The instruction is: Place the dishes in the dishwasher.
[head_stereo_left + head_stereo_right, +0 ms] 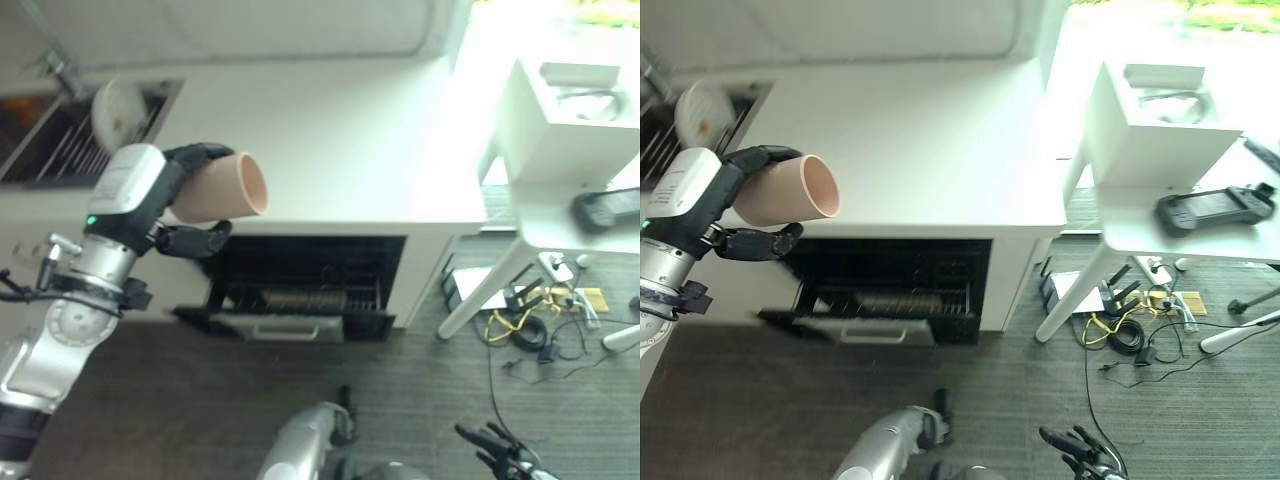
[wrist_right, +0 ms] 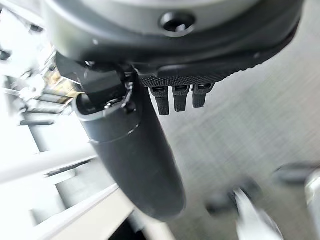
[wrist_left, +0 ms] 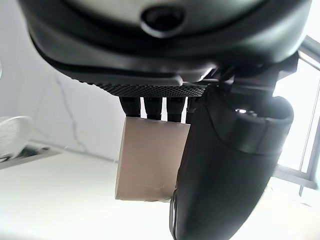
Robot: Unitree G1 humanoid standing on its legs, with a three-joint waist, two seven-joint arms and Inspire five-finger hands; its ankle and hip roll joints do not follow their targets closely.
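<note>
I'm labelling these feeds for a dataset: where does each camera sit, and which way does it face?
Left eye view: on the head, facing down at the counter and open dishwasher; left hand grips the cup.
Right eye view: beside it, same scene.
Left wrist view: along the left hand; shares the cup.
Right wrist view: along the right hand, facing the floor.

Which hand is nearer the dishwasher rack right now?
Left. The left hand holds the cup above the counter edge, just over the open dishwasher rack. The right hand hangs low over the floor, well off to the rack's right.
</note>
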